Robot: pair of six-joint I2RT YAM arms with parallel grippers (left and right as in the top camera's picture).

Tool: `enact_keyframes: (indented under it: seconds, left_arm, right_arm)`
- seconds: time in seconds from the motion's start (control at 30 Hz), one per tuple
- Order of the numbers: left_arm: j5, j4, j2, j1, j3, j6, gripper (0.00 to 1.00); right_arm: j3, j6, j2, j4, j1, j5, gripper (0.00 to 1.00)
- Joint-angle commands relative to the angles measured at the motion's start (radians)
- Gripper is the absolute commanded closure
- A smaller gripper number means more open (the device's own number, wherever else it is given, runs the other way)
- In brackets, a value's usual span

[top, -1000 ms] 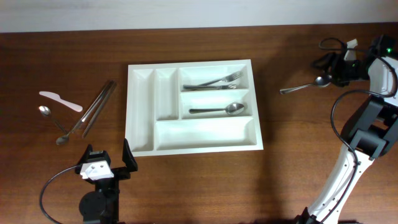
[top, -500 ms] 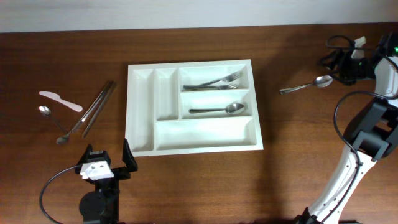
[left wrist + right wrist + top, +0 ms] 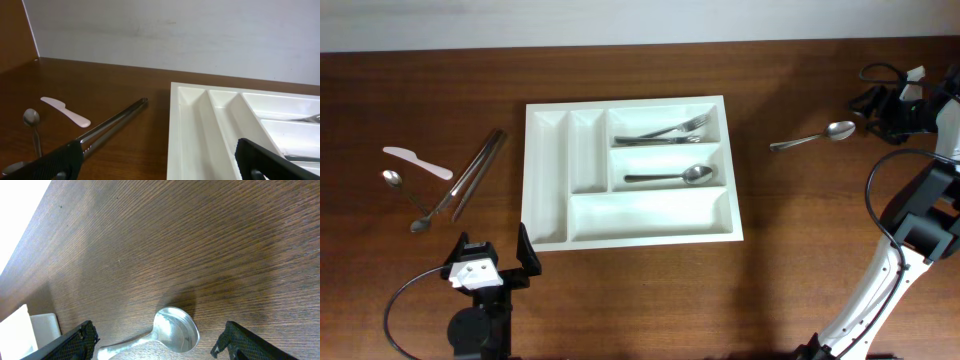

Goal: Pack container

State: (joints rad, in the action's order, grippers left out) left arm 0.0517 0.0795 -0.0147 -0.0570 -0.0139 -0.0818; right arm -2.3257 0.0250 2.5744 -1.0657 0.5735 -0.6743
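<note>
The table (image 3: 800, 230) is dark, streaky wood-grain. At its middle lies the tray (image 3: 650, 212), smooth white plastic, rectangular with rounded walls: two narrow slots on its left, three long ones on its right. The left gripper (image 3: 496, 250), matt black with ribbed pads, sits just off the tray's near-left corner, jaws fully spread and empty. The right gripper (image 3: 159, 342) is at the far right edge, jaws wide and holding nothing; the overhead view half hides it among cables. Slim metal tongs (image 3: 470, 175) lie left of the tray. Shiny forks (image 3: 665, 131) overlap in the top long slot, their count unclear. A tray spoon (image 3: 670, 177) fills the middle slot. A loose spoon (image 3: 815, 136) lies right of the tray, its handle cut off in the wrist view. A white knife (image 3: 417, 162) and a small spoon (image 3: 392, 179) lie far left.
</note>
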Motion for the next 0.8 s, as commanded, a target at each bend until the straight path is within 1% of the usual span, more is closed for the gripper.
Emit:
enact_keyframes:
  seconds: [0.0,0.47,0.77]
  left_arm:
    - [-0.011,0.002,0.009,0.004,0.005,0.016,0.01]
    - [-0.011,0.002,0.009,0.004,0.005,0.016,0.01]
    - [-0.011,0.002,0.009,0.004,0.005,0.016,0.01]
  right_arm:
    - [0.019,-0.003,0.015,0.008,-0.01,0.018,0.18]
    - [0.093,-0.003,0.019,0.071,-0.019,0.011,0.18]
    - [0.19,-0.003,0.019,0.159,-0.078,-0.021,0.18]
